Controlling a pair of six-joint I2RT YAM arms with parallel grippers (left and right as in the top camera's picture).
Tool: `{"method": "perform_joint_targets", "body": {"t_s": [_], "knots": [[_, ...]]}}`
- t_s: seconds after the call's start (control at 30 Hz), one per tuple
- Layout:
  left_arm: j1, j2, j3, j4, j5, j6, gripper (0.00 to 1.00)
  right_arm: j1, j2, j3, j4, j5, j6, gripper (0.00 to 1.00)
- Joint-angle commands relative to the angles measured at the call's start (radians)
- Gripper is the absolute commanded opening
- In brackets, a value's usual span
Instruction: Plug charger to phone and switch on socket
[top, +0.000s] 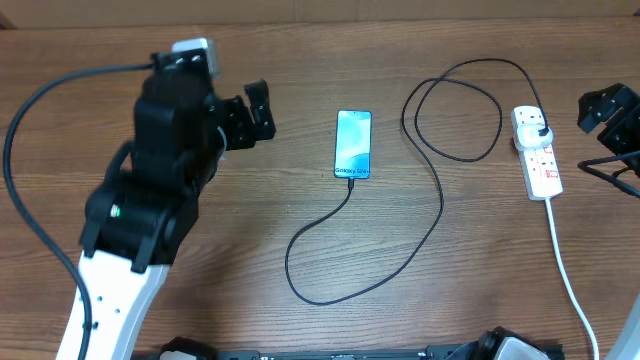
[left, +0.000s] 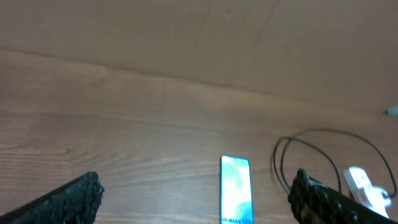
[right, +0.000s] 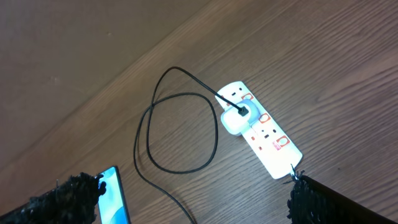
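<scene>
Lying on brown wood-grain table, phone, looped charger, white socket

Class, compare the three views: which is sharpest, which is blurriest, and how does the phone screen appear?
Overhead: sharp, evenly lit, the phone lettering readable. Left wrist: soft throughout, phone screen washed pale. Right wrist: socket fairly crisp, right claw fuzzy at the bottom corners.

Left fingers spread wide, right fingers likewise, both empty
</scene>
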Motion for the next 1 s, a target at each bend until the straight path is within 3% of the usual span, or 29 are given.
{"method": "perform_joint_targets", "body": {"t_s": [0.0, 0.17, 0.53, 0.97], "knots": [[0.065, -0.103, -0.179, 0.171, 0.047, 0.025, 1.0, 0.002, 0.002, 0.016, -0.002, 0.007, -0.001, 1.0], [0.158, -0.241, -0.425, 0.469, 0.166, 0.025, 1.0, 0.002, 0.002, 0.016, -0.002, 0.007, -0.001, 1.0], [0.22, -0.594, -0.9, 0.903, 0.166, 0.026, 1.0, 0.002, 0.002, 0.016, -0.002, 0.007, -0.001, 1.0], [0.323, -0.97, -1.25, 1.072, 0.167, 0.063, 1.0, 0.002, 0.002, 0.016, -0.002, 0.007, -0.001, 1.0]]}}
